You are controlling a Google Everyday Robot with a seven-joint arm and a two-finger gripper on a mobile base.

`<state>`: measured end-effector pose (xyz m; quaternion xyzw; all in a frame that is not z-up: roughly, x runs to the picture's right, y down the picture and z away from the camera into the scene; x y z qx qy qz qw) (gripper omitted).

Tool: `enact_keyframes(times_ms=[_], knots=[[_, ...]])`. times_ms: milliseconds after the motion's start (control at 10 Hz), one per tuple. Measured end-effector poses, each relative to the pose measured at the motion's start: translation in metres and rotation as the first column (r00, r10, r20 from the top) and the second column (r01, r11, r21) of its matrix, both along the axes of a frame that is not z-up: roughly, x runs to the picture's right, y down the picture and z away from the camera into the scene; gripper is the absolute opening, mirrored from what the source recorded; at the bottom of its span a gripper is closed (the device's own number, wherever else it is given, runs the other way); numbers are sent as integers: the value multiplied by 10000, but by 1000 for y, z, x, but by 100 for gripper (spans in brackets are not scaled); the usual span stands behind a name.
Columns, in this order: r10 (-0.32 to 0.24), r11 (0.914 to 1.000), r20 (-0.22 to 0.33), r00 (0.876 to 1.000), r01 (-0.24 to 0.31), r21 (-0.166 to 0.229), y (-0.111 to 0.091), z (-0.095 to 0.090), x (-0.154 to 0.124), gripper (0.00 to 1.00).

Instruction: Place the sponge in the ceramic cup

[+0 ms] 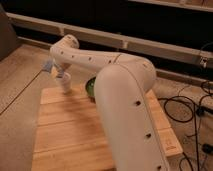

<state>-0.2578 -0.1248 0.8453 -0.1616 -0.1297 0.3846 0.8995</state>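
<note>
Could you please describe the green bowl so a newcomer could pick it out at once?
Find the wooden table and the white arm over it. At the table's far edge, right of the gripper at the far-left corner, the green bowl peeks from behind the arm. It alone is dark green and round; the sponge is white.

The ceramic cup stands near the far left corner of the table. The bowl is to its right, partly behind the arm. The gripper hangs just above the cup, with the sponge between its fingers. Cables lie right of the table.
</note>
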Motion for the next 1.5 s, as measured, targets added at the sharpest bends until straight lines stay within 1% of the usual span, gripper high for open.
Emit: enact_keyframes(times_ms=[200, 400, 500, 900, 1100, 1300, 1500], knots=[[-41, 9979, 72, 10000, 36, 647, -19, 0, 1, 0], [-17, 9967, 293, 9996, -7, 809, -22, 7, -1, 0], [141, 9971, 560, 9983, -182, 736, -19, 21, -3, 0], [461, 9976, 1233, 9913, -521, 455, -11, 55, -11, 0], [482, 9984, 1437, 9884, -519, 220, -5, 64, -17, 0], [573, 9982, 1426, 9881, -545, -237, 8, 78, -15, 0], [738, 9946, 1280, 9890, -636, -819, 24, 94, -8, 0]])
